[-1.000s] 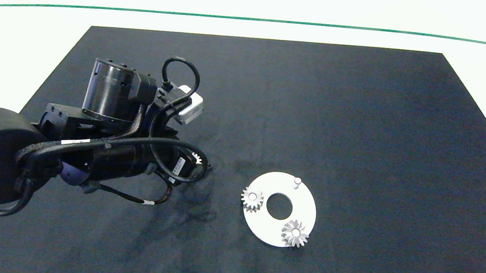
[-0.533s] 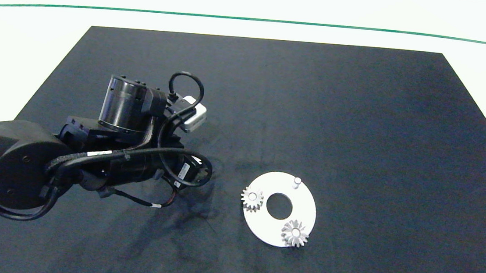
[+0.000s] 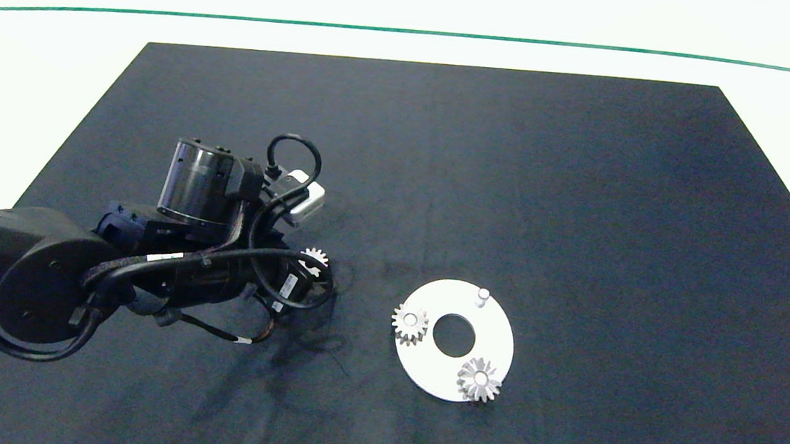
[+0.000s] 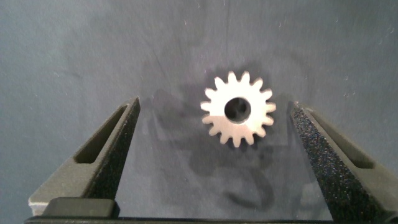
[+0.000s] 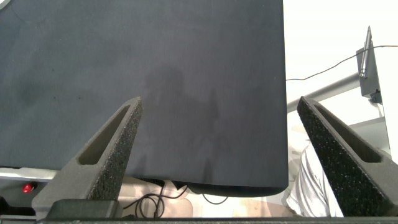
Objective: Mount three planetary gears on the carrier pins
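A white carrier disc (image 3: 499, 340) lies on the dark mat, right of centre. Two planetary gears sit on its carrier pins, one at the left (image 3: 410, 323) and one at the near side (image 3: 479, 379). The far pin (image 3: 482, 297) stands bare. A third gear (image 4: 237, 109) lies flat on the mat to the left of the disc, peeking out beside the left wrist (image 3: 313, 256). My left gripper (image 4: 214, 106) hovers over it, open, one finger on each side and neither touching. My right gripper (image 5: 221, 99) is open and holds nothing, out of the head view.
The dark mat (image 3: 444, 148) covers the whole table top. The left arm (image 3: 169, 267) reaches in low from the left. In the right wrist view the mat's edge (image 5: 273, 180) shows, with cables and a stand beyond.
The left arm has pushed further in from the left and come down over the loose gear. That gear was covered half a second ago and shows again at the wrist's edge.
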Motion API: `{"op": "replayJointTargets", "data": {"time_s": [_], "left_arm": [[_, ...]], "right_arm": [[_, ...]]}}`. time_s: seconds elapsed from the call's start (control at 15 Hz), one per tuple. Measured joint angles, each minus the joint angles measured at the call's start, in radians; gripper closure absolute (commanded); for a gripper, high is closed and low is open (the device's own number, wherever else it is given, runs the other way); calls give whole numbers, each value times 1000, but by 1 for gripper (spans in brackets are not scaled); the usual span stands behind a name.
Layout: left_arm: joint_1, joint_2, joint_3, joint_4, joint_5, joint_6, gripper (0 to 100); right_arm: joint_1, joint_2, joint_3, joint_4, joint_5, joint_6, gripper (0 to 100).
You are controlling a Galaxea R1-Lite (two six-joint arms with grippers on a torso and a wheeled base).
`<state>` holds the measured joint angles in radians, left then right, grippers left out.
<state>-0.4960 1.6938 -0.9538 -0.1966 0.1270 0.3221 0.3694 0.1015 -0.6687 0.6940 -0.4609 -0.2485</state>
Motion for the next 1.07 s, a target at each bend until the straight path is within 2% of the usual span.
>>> {"op": "replayJointTargets", "data": {"time_s": [0.2,1.07], "left_arm": [[2,1,26,-43,-7,0,12],[1,1,29,-47,-7,-2,38]], "right_arm": [[0,0,0,-1,0,0,0],[0,0,-12,0,0,0,0]]}}
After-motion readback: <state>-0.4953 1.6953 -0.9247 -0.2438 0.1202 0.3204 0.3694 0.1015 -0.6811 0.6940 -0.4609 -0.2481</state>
